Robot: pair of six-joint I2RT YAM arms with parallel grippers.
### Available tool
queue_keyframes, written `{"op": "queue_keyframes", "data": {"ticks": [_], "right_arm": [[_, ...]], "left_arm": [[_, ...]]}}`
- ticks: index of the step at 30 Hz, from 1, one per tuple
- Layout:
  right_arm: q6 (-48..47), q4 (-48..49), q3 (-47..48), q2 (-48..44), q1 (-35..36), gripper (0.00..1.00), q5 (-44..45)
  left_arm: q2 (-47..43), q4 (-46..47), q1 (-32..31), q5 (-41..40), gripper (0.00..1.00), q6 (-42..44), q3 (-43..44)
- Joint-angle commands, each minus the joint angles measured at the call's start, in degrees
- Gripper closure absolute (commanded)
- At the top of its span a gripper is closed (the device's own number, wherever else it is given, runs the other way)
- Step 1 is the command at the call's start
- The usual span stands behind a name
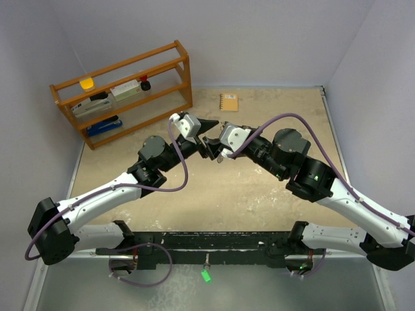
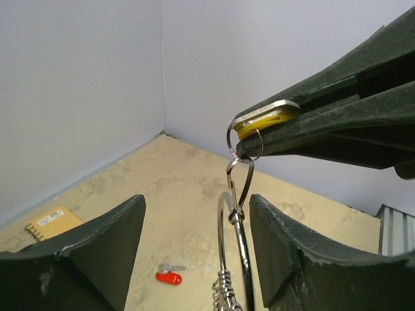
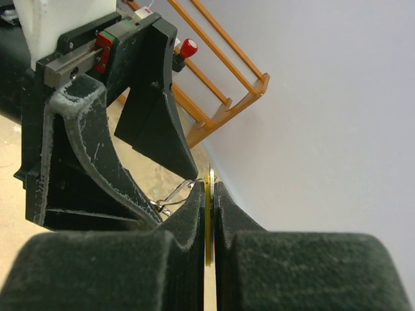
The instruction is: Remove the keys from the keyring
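right tool [image 3: 209, 189] is clamped flat on the yellow key [image 2: 262, 121], both pads pressed against its head, holding it up in the air over the middle of the bench [image 1: 194, 207]. left tool [image 2: 194, 214] is spread wide, gripping nothing, with one finger on each side of the hanging metal.

working down in size: the sandy bench runs under both of my arms. the wooden rack [image 1: 123, 91] stands at the far left and the small orange notebook [image 1: 229, 102] lies by the back wall, both well apart from the work.

now the keyring [image 2: 220, 240]. it dangles below the yellow key, linked to it through a small loop and clip, and drops straight between my open left fingers. it hangs nearer one finger, and i can't tell whether it touches.

at the bottom edge of the left wrist view a bunch of silver bits [image 2: 222, 293] hangs on the ring, cut off by the frame, so i can't count them.

down on the bench the red key [image 2: 168, 278] lies loose, with a silver key [image 2: 172, 267] just beside it.

my read: those two are done, the yellow one is still linked on, and the silver bunch is left. that puts us roughly midway, and closing the left tool on the ring looks like the next call.
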Motion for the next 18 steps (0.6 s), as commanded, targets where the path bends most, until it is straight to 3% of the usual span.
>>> {"op": "queue_keyframes", "data": {"ticks": [1,18], "right_arm": [[-0.37,4.76,2.24,-1.30,0.16,1.00,1.21],[0.05,4.62,2.20,-1.58,0.17,1.00,0.95]], "left_arm": [[-0.59,9.20,-0.38,-2.68,0.39,0.47,-1.46],[-0.33,14.32,-0.66,-1.76,0.67,0.02,-3.33]]}}
